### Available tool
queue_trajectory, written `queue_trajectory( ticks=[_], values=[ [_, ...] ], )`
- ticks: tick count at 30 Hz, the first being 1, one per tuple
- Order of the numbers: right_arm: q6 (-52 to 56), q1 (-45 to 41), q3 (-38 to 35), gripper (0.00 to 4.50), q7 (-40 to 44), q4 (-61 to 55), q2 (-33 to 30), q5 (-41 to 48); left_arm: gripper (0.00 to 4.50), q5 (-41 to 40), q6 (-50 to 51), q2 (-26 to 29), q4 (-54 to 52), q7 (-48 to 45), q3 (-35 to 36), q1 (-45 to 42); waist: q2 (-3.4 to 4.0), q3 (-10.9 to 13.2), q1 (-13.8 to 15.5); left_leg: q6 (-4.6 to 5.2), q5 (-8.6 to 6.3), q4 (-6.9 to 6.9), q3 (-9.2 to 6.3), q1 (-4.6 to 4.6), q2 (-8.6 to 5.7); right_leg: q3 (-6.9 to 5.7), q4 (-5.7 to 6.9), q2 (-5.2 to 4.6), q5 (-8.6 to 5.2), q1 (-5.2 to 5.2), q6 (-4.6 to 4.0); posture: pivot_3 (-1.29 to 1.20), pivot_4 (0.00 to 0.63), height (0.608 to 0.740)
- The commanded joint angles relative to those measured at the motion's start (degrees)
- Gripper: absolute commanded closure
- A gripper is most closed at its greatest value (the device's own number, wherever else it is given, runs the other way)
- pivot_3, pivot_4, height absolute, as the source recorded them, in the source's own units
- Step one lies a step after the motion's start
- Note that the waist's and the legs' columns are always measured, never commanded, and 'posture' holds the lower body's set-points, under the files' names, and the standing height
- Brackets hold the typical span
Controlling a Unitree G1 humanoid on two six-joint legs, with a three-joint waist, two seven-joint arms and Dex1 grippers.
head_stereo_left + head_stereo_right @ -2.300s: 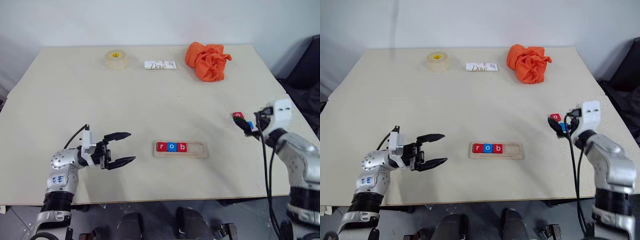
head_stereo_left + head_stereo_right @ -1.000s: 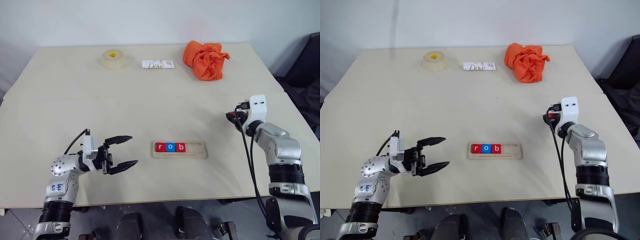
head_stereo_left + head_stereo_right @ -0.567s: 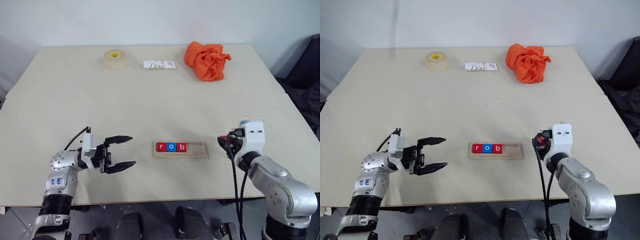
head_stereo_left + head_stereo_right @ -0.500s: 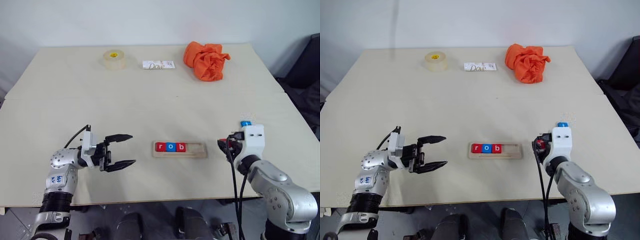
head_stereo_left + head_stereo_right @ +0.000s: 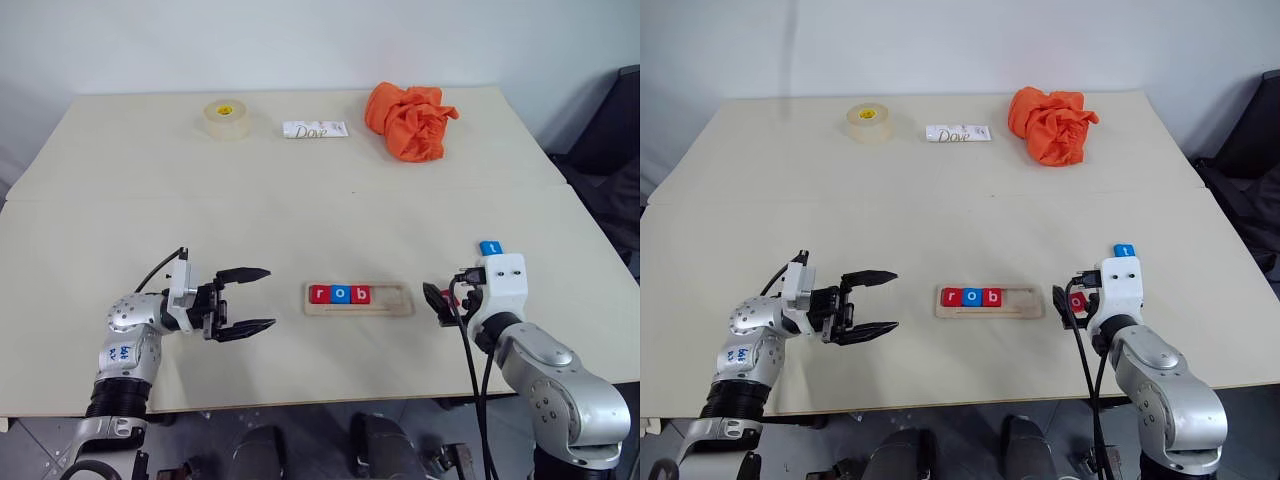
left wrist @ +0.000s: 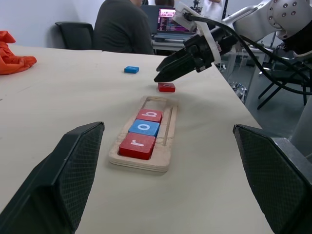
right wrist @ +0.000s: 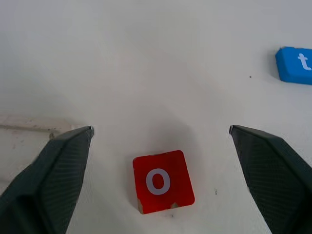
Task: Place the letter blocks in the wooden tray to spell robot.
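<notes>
Right gripper (image 7: 158, 141) sits low over the table (image 5: 300, 210) just right of the wooden tray (image 5: 360, 299), angled forward and down, fingers spread wide, holding nothing. Red o block (image 7: 163, 181) lies loose on the table between the fingers, just beside the tray's right end. Blue t block (image 5: 490, 248) lies further back, apart. Tray holds r, o, b (image 5: 341, 294) at its left end. Left gripper (image 5: 255, 298) hovers left of the tray, pointing right at it, open and empty.

Five letter blocks (image 5: 340, 294) — three red, two blue — one wooden tray (image 5: 392, 300).
</notes>
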Motion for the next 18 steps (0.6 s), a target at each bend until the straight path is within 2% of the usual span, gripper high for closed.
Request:
queue_trajectory(
  ticks=[1,9,12,15,18],
  values=[
    [-2.5,-1.3,-0.9,0.03,3.6,0.5,-3.8,0.7,0.00,-0.7,0.1,0.4,-2.4,0.8,0.8,1.0,0.00,0.0,0.0,0.00,0.00,0.00,0.00,0.00,0.00,0.00,-0.01,0.00,0.00,0.00,0.00,0.00,0.150,0.740],
    [-9.2,-6.3,1.7,0.03,20.1,8.8,-18.9,2.9,0.00,-0.4,-0.3,-0.4,-2.7,2.3,0.3,1.1,-0.01,0.0,0.1,0.01,0.00,-0.01,-0.02,0.00,0.00,-0.02,-0.05,0.01,0.00,0.02,0.01,0.00,0.150,0.740],
    [-17.4,-7.2,6.7,0.03,33.4,14.8,-29.8,1.2,0.00,-0.4,-0.6,-1.0,-2.8,2.7,0.3,1.4,-0.03,0.0,0.1,0.03,-0.01,-0.02,0.01,-0.01,-0.02,-0.01,-0.10,-0.01,0.01,0.03,0.02,0.00,0.150,0.740],
    [-23.7,-10.2,12.2,0.03,44.2,22.1,-37.1,-0.2,0.00,-0.4,-0.8,-1.5,-3.5,3.2,0.2,2.1,-0.05,0.0,0.1,0.06,-0.03,0.00,0.02,-0.01,-0.03,-0.02,-0.15,-0.01,0.02,0.05,0.05,0.00,0.150,0.740],
    [-30.4,-14.1,17.1,0.03,51.5,29.3,-40.5,-3.2,0.00,-0.6,-0.8,-1.8,-4.6,4.0,0.3,3.2,-0.07,0.0,0.0,0.06,-0.03,0.02,0.05,0.00,-0.02,-0.01,-0.15,-0.01,0.03,0.06,0.07,0.00,0.150,0.740]
  ],
)
